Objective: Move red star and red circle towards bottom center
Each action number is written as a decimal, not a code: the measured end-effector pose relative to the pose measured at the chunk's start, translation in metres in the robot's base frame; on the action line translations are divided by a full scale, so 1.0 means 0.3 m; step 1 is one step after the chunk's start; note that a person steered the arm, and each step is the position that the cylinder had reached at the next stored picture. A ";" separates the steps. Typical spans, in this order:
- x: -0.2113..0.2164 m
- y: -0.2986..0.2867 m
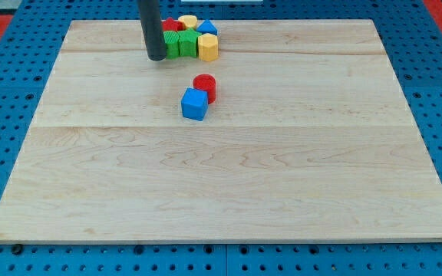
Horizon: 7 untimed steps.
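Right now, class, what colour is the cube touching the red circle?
Blue: the blue cube sits against the red circle, camera view.

Wooden board (282, 192) with red circle (205, 86), blue cube (194, 104), clustered blocks (192, 41).

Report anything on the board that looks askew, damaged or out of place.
Nothing looks damaged or spilled. The red circle and blue cube sit together, apart from the cluster at the view's top. My tip stands at that cluster's left edge.

Pale matt wooden board (229, 176), smooth painted blocks, blue perforated base (6, 92)
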State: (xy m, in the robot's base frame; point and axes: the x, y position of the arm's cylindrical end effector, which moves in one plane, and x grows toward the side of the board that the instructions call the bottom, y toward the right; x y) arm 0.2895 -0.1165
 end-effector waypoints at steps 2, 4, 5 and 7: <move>-0.064 -0.219; -0.291 -0.291; -0.298 -0.219; -0.320 -0.128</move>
State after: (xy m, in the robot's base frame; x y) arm 0.1935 -0.1549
